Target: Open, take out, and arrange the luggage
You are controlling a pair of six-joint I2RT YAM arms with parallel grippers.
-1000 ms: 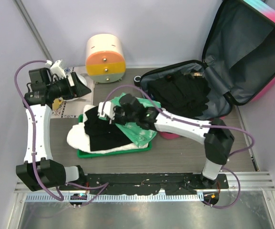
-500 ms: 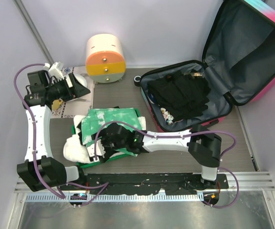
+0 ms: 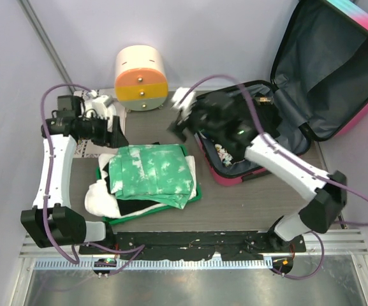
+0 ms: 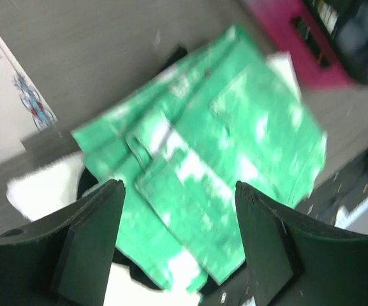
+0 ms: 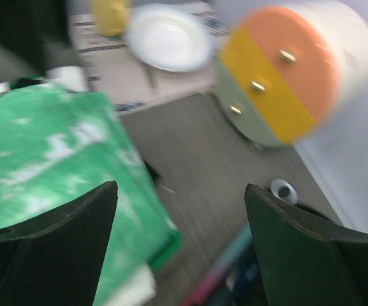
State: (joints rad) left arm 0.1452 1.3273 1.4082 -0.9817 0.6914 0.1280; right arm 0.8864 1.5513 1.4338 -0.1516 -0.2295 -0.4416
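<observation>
Luggage (image 3: 327, 67): upper right of the top view, open. The lid stands up against the back corner with its dark grey lining showing, and the base lies flat on the table.
Black clothes (image 3: 274, 127): piled inside the luggage base.
Left gripper (image 3: 117, 132): left of centre, above the far left corner of the green pile. The fingers are spread wide with nothing between them.
Right gripper (image 3: 178, 116): centre of the top view, between the drawer box and the luggage base. The jaws are wide apart and empty.
Green garment (image 3: 152, 172): folded and mottled green and white. It lies on top of the pile, centre left.
Green tray (image 3: 198, 193): under the pile, only its edges showing.
White cloth (image 3: 96, 199): sticks out at the pile's lower left.
Drawer box (image 3: 141, 78): upper centre left, against the back wall.
White dish (image 5: 169, 36): top of the right wrist view, blurred, on a printed sheet.
</observation>
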